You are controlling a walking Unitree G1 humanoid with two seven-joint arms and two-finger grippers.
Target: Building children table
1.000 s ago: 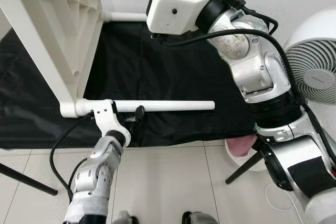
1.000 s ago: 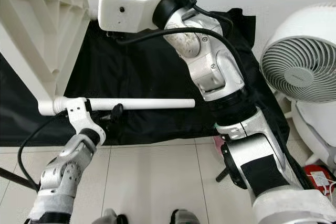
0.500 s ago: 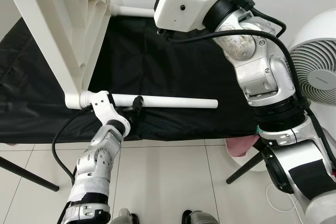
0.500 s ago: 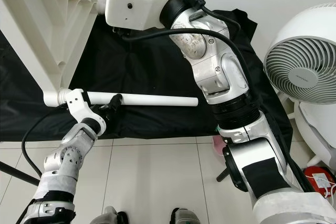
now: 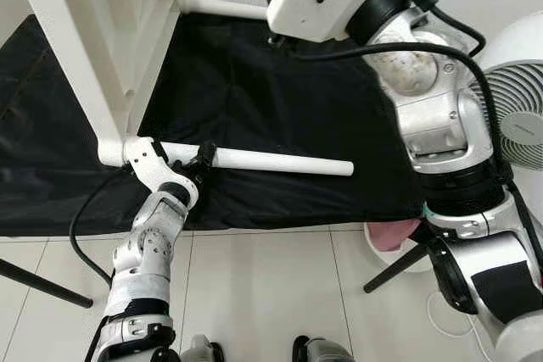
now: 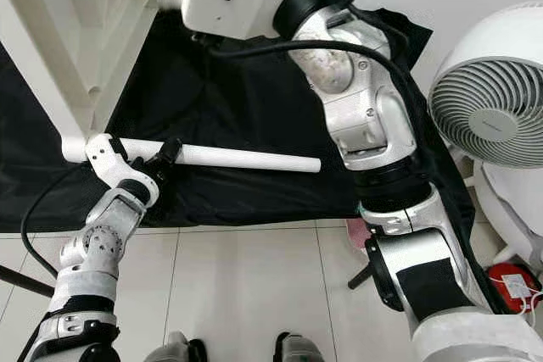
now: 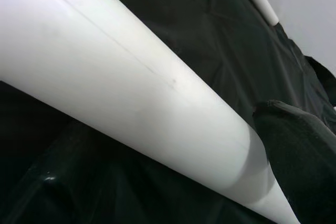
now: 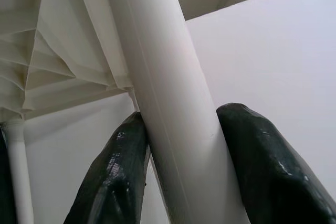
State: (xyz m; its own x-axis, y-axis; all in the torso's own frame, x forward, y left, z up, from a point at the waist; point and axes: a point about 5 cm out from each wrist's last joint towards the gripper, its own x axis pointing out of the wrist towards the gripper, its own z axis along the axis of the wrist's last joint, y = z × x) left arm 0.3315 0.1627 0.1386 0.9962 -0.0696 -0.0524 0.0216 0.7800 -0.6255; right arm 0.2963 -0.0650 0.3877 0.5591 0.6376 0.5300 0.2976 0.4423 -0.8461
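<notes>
A black cloth (image 5: 280, 116) covers the floor under the upturned white tabletop (image 5: 81, 31). Your right tool (image 8: 178, 166) stays clamped on the upper leg (image 8: 163, 93); your left tool (image 5: 191, 163) grips the lower leg (image 5: 280, 161) beside the tabletop's corner, which has tilted up slightly, suggesting seating continues.

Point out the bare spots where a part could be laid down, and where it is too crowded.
Free: the black cloth between the lower table leg and the wall, and the tiled floor in front of the cloth. Crowded: beside the white fan, and around the left gripper at the tabletop.
</notes>
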